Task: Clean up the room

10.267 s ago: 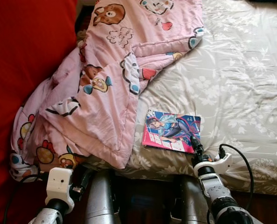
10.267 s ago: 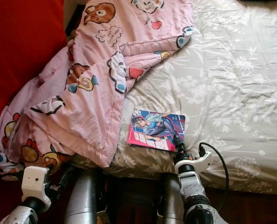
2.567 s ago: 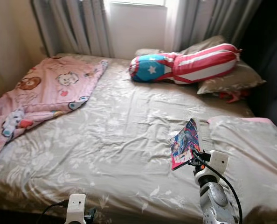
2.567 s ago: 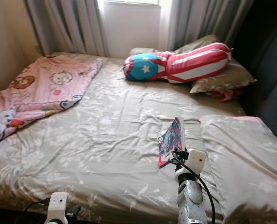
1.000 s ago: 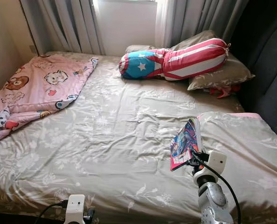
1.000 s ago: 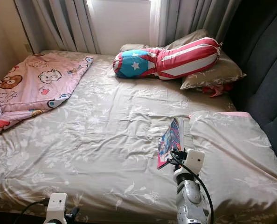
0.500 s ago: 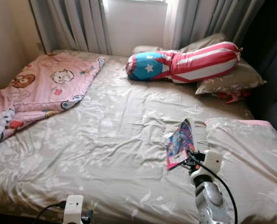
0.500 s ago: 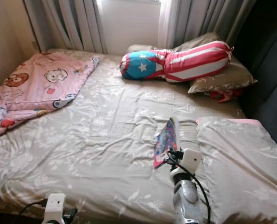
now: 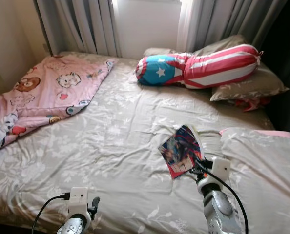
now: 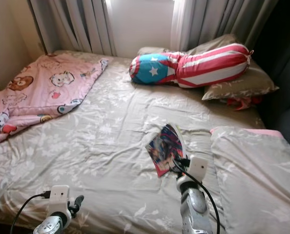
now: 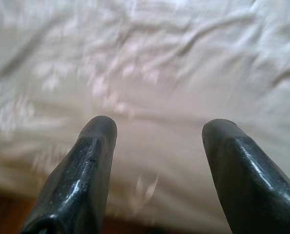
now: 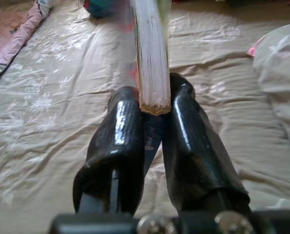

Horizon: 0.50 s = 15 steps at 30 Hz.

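The comic book is still upright on edge, cover now swung out to the left, clamped in the right gripper above the bed.

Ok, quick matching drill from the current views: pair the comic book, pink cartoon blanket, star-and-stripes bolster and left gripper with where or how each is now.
Things:
1. comic book
2. pink cartoon blanket
3. star-and-stripes bolster
4. left gripper

States:
A. open, over the near edge of the bed sheet
B. along the bed's left side
C. pinched in the right gripper
D. by the curtains, partly on a grey pillow

Pairs: 1-C, 2-B, 3-D, 4-A
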### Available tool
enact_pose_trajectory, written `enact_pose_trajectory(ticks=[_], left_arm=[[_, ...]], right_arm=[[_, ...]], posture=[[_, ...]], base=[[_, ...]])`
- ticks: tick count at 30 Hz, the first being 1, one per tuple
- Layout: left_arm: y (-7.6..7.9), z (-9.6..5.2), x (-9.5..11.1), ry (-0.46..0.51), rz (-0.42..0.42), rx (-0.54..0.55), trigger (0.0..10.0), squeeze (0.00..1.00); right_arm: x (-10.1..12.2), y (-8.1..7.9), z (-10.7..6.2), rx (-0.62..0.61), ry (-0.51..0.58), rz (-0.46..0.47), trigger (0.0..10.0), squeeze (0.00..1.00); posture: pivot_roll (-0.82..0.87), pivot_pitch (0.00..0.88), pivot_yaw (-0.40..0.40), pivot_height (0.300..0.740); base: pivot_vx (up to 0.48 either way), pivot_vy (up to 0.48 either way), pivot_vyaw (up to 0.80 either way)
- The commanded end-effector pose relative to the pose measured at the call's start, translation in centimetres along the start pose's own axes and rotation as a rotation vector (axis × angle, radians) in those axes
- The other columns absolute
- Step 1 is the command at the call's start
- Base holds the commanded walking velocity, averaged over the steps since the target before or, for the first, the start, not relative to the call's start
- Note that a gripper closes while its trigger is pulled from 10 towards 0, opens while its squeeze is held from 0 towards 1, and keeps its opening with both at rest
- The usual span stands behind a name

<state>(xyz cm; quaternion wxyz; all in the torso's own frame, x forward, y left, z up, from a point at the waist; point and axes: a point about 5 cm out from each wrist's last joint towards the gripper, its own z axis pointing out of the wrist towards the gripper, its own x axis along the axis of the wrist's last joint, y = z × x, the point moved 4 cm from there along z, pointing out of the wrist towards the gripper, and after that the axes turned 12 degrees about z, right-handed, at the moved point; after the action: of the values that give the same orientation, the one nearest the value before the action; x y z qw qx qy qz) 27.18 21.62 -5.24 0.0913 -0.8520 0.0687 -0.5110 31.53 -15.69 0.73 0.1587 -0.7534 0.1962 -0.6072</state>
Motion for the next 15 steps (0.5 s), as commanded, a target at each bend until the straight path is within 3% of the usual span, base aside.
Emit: enact_pose_trajectory(ticks=[1, 7, 15], left_arm=[[-0.2, 0.4, 1.5, 0.063, -0.009, 0.005, 10.0, 0.00], [-1.0, 0.2, 5.4, 0.271, -0.016, 0.021, 10.0, 0.00], [-0.3, -0.2, 7.5, 0.370, -0.014, -0.005, 10.0, 0.00]], right_arm=[[1.4, -0.3, 0.4, 0.012, 0.052, -0.002, 10.0, 0.00], [1.6, -0.2, 0.1, 0.011, 0.069, 0.002, 10.0, 0.00], [1.8, -0.1, 0.0, 0.014, 0.080, 0.005, 10.0, 0.00]], posture=[[0.00, 0.000, -0.071, 0.740], [0.00, 0.000, -0.063, 0.740], [0.00, 0.000, -0.068, 0.740]], base=[[0.000, 0.000, 0.00], [0.000, 0.000, 0.00], [0.000, 0.000, 0.00]])
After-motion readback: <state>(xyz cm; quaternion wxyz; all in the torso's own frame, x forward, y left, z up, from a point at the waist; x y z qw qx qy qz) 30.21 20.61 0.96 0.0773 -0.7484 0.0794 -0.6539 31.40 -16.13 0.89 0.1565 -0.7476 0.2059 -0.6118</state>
